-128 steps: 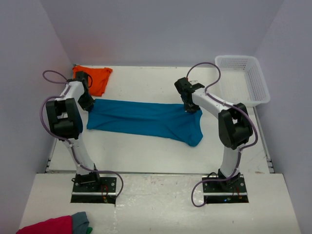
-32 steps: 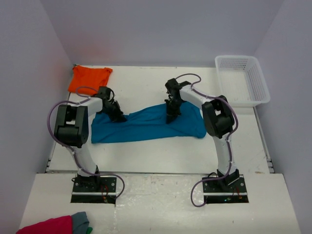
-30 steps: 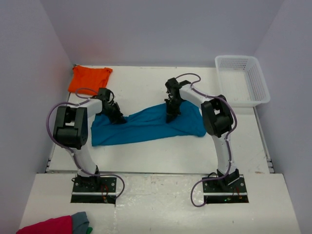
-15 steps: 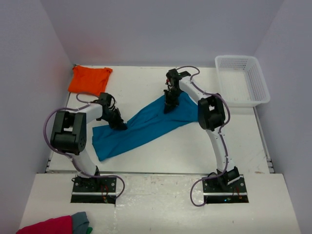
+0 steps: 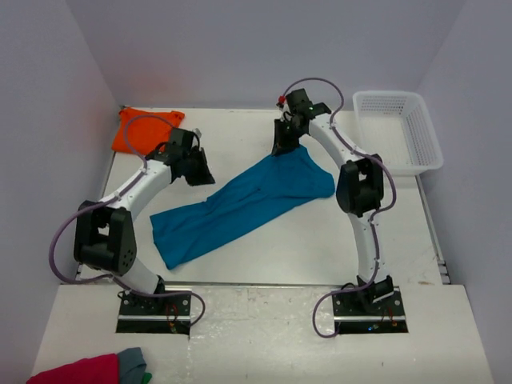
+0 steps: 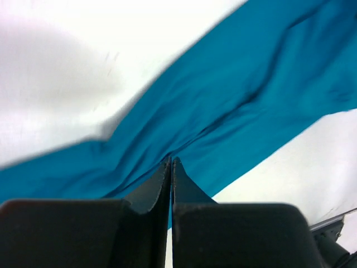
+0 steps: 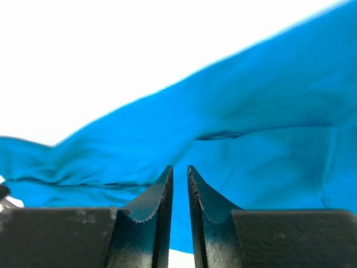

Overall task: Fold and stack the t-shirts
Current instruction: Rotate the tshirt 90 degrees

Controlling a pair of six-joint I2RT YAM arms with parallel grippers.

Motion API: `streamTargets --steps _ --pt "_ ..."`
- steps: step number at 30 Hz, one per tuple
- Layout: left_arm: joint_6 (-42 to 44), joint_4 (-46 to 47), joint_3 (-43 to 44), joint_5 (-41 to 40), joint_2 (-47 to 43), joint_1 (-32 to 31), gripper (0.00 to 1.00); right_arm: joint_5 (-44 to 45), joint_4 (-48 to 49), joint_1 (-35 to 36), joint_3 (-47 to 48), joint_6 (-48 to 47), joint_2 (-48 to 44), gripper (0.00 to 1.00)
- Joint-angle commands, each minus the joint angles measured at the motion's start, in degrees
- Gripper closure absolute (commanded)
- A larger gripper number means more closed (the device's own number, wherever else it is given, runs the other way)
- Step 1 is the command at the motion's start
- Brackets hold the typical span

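Note:
The teal-blue t-shirt [image 5: 240, 204] lies stretched in a diagonal band from near left to far right. It also fills the left wrist view [image 6: 234, 106] and the right wrist view [image 7: 251, 128]. My right gripper [image 5: 280, 146] sits at the shirt's far corner. Its jaws [image 7: 179, 167] stand a narrow gap apart with nothing in the gap. My left gripper [image 5: 202, 174] hovers just past the shirt's far edge with its jaws [image 6: 170, 161] pressed together and nothing between them. The orange t-shirt [image 5: 140, 128] lies crumpled at the far left corner.
A white mesh basket [image 5: 398, 132] stands at the far right. A crimson-pink cloth [image 5: 80, 372] and a grey cloth [image 5: 132, 364] lie off the table at the near left.
The right gripper has dragged the shirt's right end toward the back, turning it diagonal. The left gripper has lifted off the shirt and moved toward the back; the cloth now lies flat there.

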Motion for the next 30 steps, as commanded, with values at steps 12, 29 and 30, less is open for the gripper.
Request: streamTargets --steps 12,29,30 --pt "7.3 1.9 15.1 13.2 7.6 -1.9 0.99 17.6 -1.0 -2.0 -16.6 -2.5 -26.7 0.47" --pt "9.5 0.4 14.1 17.9 6.5 -2.8 0.97 8.8 -7.5 -6.0 3.1 -7.6 -1.2 0.48" --pt "9.5 0.4 14.3 18.1 6.5 -2.9 0.97 8.5 -7.2 -6.2 3.0 -7.6 -1.1 0.48"
